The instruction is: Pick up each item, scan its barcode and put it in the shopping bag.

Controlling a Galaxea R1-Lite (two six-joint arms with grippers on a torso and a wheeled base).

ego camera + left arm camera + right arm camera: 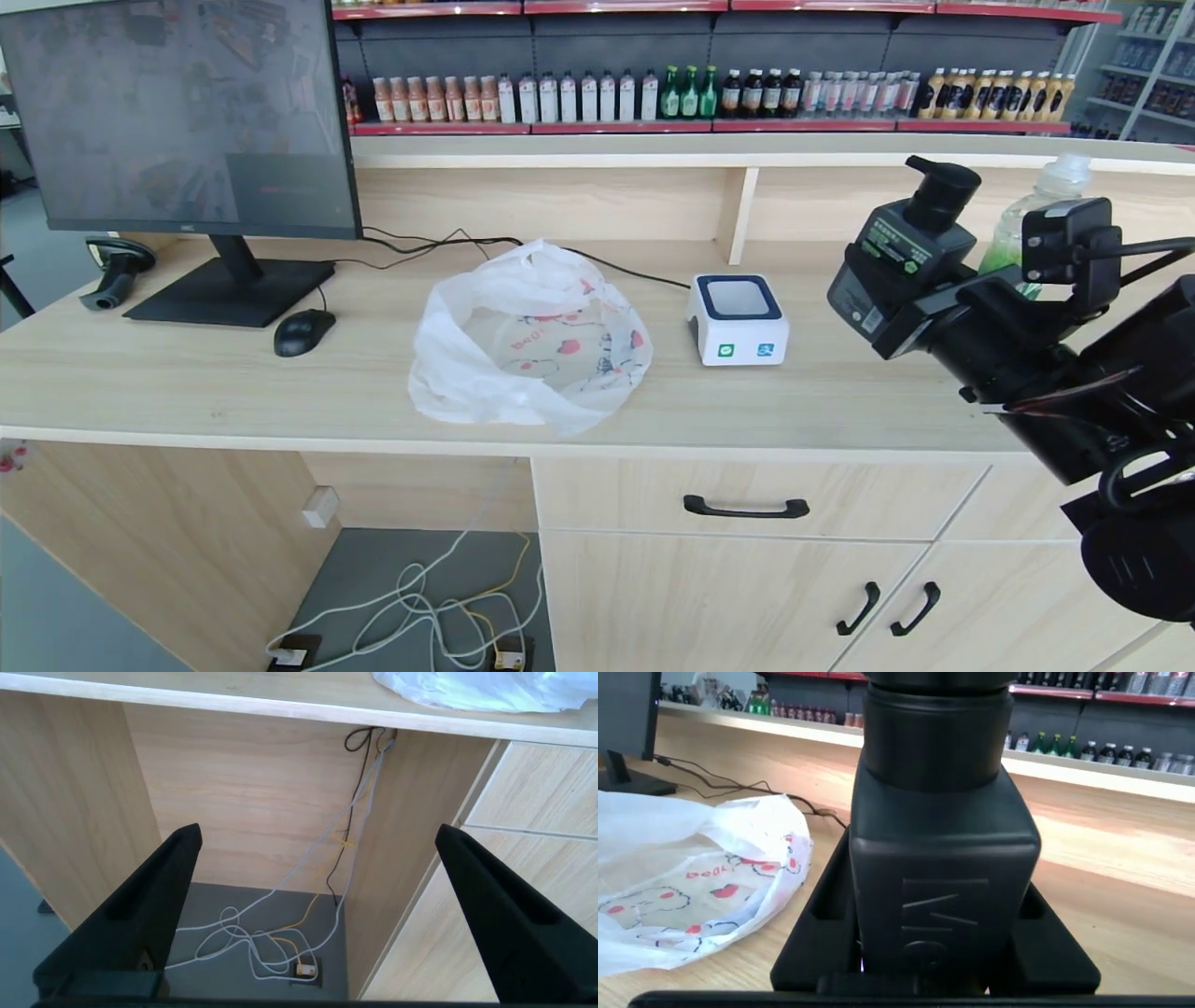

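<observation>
My right gripper (910,313) is shut on a black pump bottle (901,247) and holds it tilted above the counter's right part, to the right of the white barcode scanner (737,320). From the right wrist the black pump bottle (943,859) sits close up between the gripper's (934,952) black jaws. The white shopping bag (530,338) with red print lies open at the counter's middle, left of the scanner, and the shopping bag (691,891) also shows to the left of the bottle. My left gripper (318,905) hangs open below the counter edge, in front of the open cabinet bay.
A clear green-tinted bottle (1036,219) stands behind my right arm. A monitor (182,117), mouse (303,332) and handheld scanner (117,271) occupy the counter's left. Cables (485,245) run along the back. Drawers with black handles (745,509) sit under the counter (187,392).
</observation>
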